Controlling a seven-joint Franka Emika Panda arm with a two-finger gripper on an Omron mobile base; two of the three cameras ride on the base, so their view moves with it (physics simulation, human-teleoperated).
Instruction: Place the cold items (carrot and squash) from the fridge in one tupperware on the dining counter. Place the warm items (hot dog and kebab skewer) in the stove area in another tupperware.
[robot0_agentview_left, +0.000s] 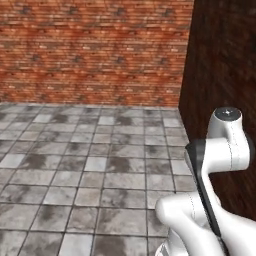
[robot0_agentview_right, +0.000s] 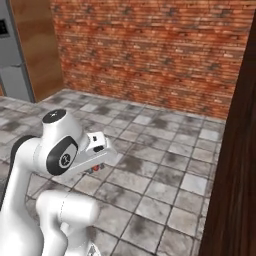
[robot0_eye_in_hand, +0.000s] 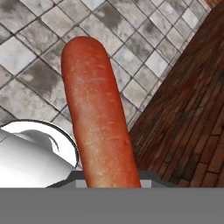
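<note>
1 hot dog (robot0_eye_in_hand: 98, 118) is clamped in the gripper (robot0_agentview_right: 97, 162), its long axis running straight out from the fingers, over the tiled floor (robot0_agentview_left: 90, 165) beside a dark wood wall (robot0_eye_in_hand: 183, 122). No tupperware is visible yet.

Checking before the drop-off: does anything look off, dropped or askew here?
Nothing stands out. The hot dog sits lengthwise in the shut gripper, intact, carried over bare tiled floor beside a dark wood panel. Nothing lies spilled on the tiles.
</note>
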